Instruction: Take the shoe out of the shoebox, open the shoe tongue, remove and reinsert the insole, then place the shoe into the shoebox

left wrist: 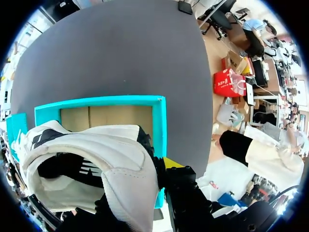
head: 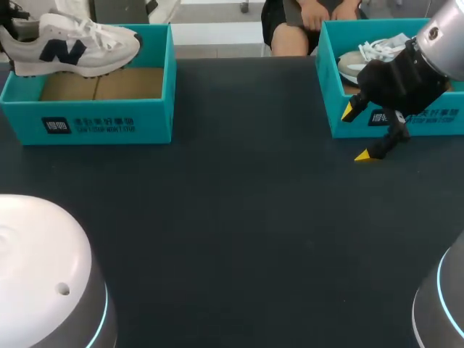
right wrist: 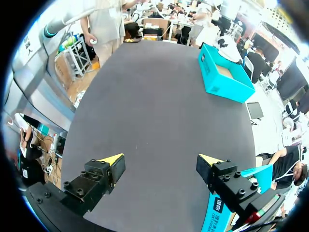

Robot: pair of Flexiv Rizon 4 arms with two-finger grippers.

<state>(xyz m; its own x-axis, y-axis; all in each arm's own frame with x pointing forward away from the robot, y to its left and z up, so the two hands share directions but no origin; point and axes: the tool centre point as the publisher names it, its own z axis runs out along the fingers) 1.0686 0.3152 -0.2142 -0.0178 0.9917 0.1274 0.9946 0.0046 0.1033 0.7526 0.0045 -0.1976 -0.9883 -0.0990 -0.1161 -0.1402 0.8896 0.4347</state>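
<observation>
My left gripper (left wrist: 145,193) is clamped on the shoe (head: 72,47). One yellow tip (left wrist: 172,162) shows hard against the shoe's side, and the other is hidden behind the upper. The shoe is a low white trainer with smooth pale panels, a softer mesh-like fabric between them, a dark letter on its flank, white laces and a thick, pale, rounded sole. From my left wrist I look down into its dark opening, with the heel end nearest my fingers. It hangs over the shoebox (head: 109,123) with its sole about level with the rim and its heel end reaching past the box's outer wall. The shoebox is a shallow open rectangle with stiff, matt teal walls, a plain brown cardboard floor and dark print on its front. My right gripper (head: 359,133) hovers with its jaws wide apart and nothing between them, its blocky black fingers ending in wedge-shaped yellow tips. It sits just in front of a second box (head: 406,119) of the same teal card, which holds a second shoe (head: 366,56), also white and laced. Both boxes stand well apart on the far part of the table (head: 239,217), one on my left side and one on my right. The tabletop is a flat, dark, dull sheet that looks like fabric or felt.
</observation>
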